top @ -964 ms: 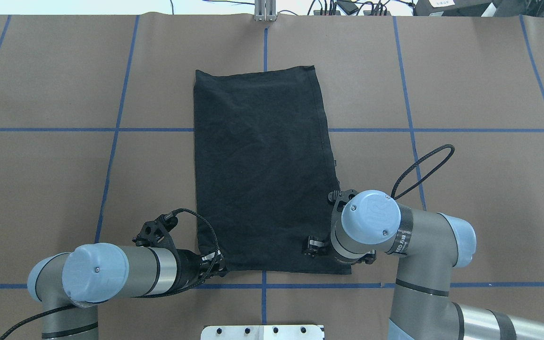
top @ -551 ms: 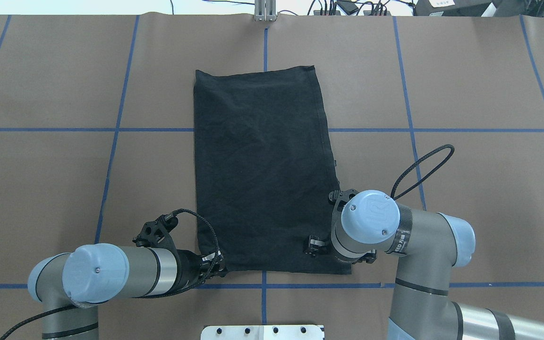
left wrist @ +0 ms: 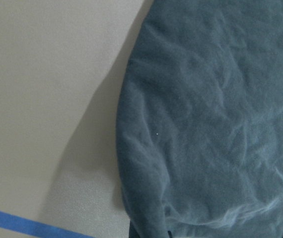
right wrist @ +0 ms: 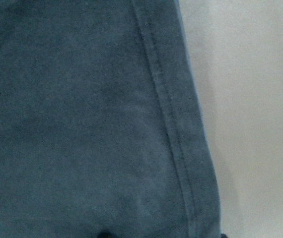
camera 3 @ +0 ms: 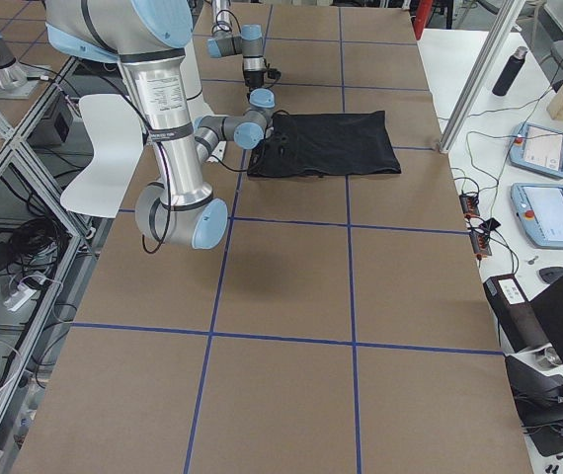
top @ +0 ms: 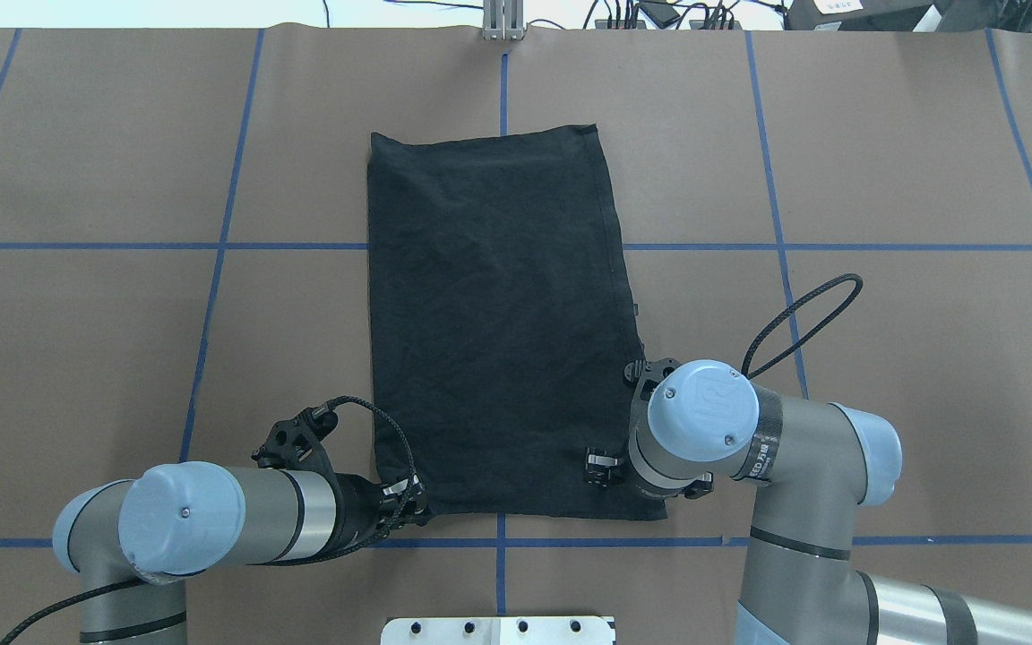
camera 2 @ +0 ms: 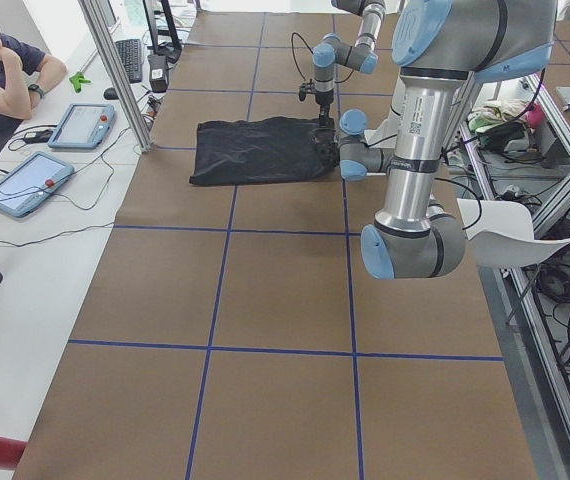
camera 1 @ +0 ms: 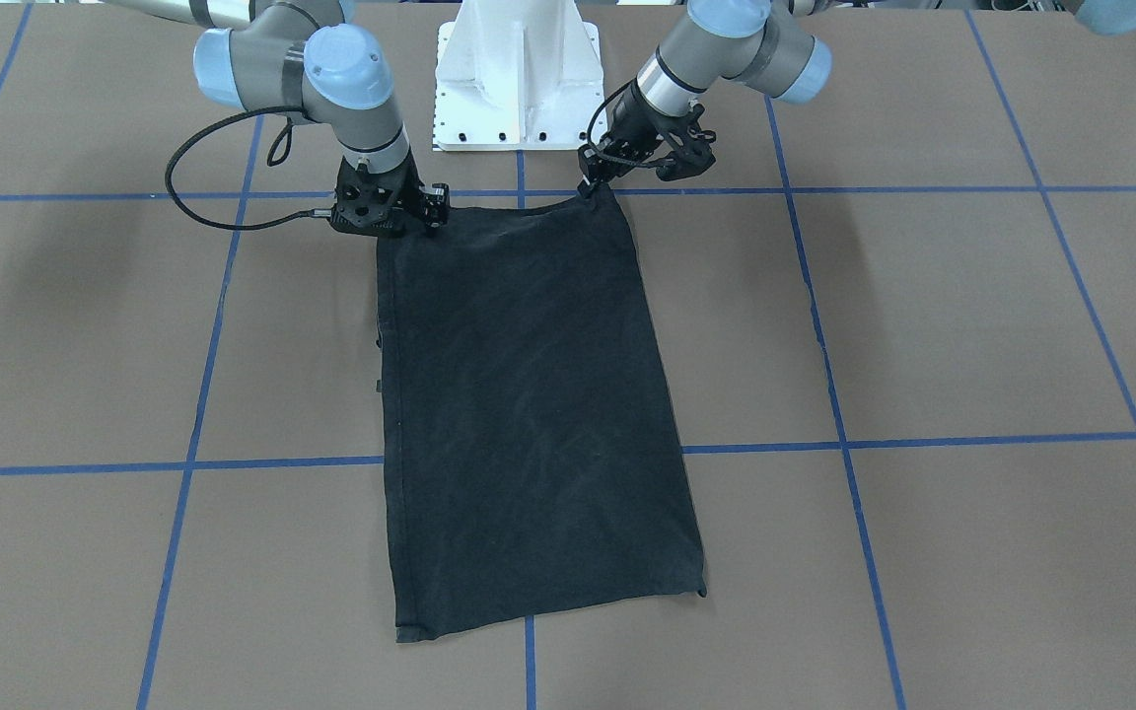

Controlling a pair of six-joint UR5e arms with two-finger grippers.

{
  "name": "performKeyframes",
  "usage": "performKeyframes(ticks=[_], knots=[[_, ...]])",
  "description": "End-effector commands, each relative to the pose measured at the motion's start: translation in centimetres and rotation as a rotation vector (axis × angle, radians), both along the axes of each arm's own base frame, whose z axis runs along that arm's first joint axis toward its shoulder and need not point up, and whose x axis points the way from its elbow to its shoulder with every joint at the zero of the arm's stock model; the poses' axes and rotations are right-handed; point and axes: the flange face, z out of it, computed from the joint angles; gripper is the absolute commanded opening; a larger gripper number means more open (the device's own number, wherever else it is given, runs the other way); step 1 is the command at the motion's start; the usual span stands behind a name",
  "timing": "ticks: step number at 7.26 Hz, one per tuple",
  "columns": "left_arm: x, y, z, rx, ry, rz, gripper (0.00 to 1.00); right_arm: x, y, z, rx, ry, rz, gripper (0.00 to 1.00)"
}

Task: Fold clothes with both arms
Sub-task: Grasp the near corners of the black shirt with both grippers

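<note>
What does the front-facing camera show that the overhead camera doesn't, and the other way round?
Only front-facing: the upright column of the white pedestal. Only overhead: black cables and plugs past the brown blue-gridded table's far edge. Both: the black cotton T-shirt, folded into a long rectangle on that table, with the silver-grey left arm and right arm at its two robot-side corners.

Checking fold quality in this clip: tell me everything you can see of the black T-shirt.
The black T-shirt lies flat on the brown table as a long, lightly wrinkled rectangle of soft knit, running away from the robot. No sleeves or logo show; a stitched hem lines its edge on the robot's right. The left gripper and right gripper sit at its two near corners; the left pinches it, the right is still closing.
</note>
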Motion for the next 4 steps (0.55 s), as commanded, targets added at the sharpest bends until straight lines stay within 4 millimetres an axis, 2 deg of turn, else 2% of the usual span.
performKeyframes(ticks=[1,2,3,4], knots=[[-0.01,0.02,-0.03,0.000,0.001,0.000,0.00,0.00,-0.01,-0.04,-0.001,-0.001,-0.001,0.55],[-0.01,0.02,-0.03,0.000,0.001,0.000,0.00,0.03,-0.02,-0.10,0.001,-0.002,0.000,0.25],[-0.01,0.02,-0.03,0.000,0.001,0.000,0.00,0.04,-0.04,-0.10,0.003,-0.001,0.002,0.01],[-0.01,0.02,-0.03,0.000,0.001,0.000,0.00,0.08,-0.14,-0.09,0.004,-0.001,0.005,0.00]])
